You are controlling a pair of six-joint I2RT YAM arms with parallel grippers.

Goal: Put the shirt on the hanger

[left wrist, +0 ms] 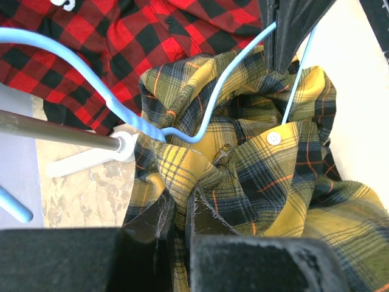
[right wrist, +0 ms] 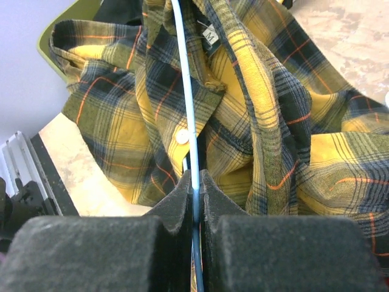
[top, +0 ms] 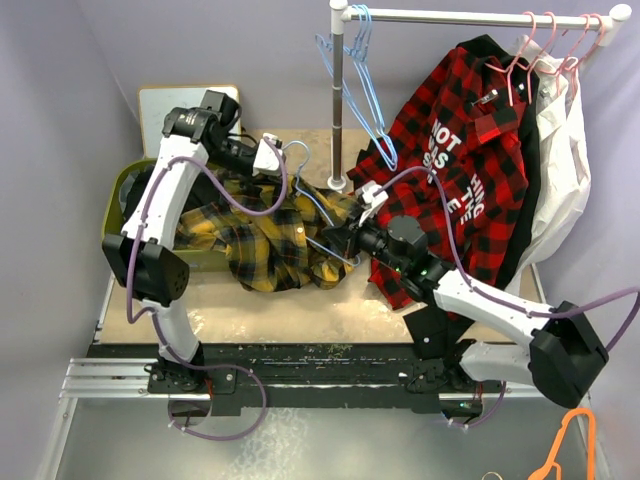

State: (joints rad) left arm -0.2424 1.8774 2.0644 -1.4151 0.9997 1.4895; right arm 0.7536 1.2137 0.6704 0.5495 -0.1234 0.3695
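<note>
I am pinching the hanger [right wrist: 187, 109] wire tight in my right gripper [right wrist: 196, 185] and clamping a fold of the shirt [top: 262, 245] in my left gripper [left wrist: 180, 210]. The shirt is lying bunched toward the desk's left edge. The hanger is poking through its collar, but neither shoulder is looking seated, so most draping is waiting.

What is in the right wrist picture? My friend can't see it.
The right gripper has its black jaws shut on the thin light-blue hanger wire, which runs up over the crumpled yellow-and-navy plaid shirt. A size tag marked M shows near the collar.
</note>
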